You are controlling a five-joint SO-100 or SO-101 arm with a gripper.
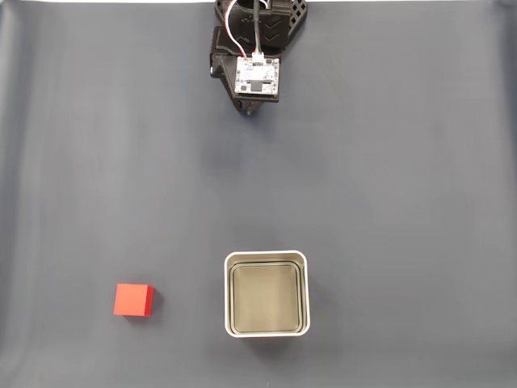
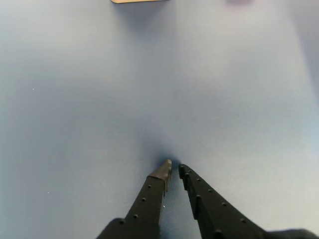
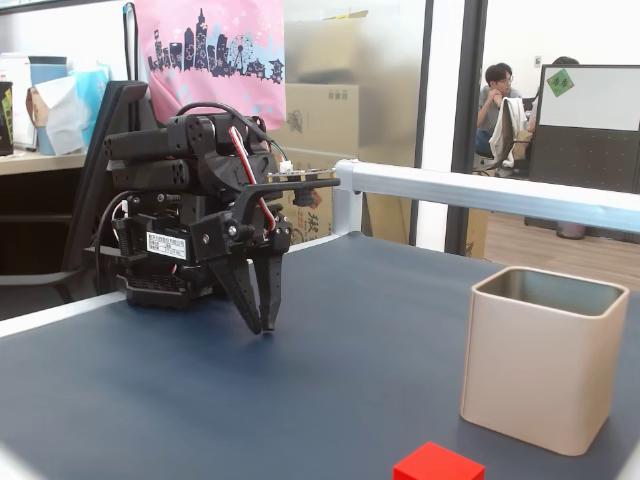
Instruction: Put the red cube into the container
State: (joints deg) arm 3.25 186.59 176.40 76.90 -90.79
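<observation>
The red cube (image 1: 133, 300) rests on the dark mat at the lower left of a fixed view, and its top shows at the bottom edge (image 3: 438, 464) of the side view. The container (image 1: 266, 293), a pale square tin with an olive-grey inside, stands upright to the cube's right (image 3: 542, 356). My black gripper (image 3: 264, 328) hangs folded near the arm's base, far from both, tips pointing down just above the mat. In the wrist view the gripper (image 2: 173, 169) has its fingers nearly touching, with nothing between them.
The dark blue-grey mat (image 1: 388, 162) spreads between the arm and the objects. A metal rail (image 3: 480, 190) runs along the table's far side. The arm's base (image 3: 165, 250) sits at the back edge. Behind are boxes, a chair and a seated person (image 3: 497, 95).
</observation>
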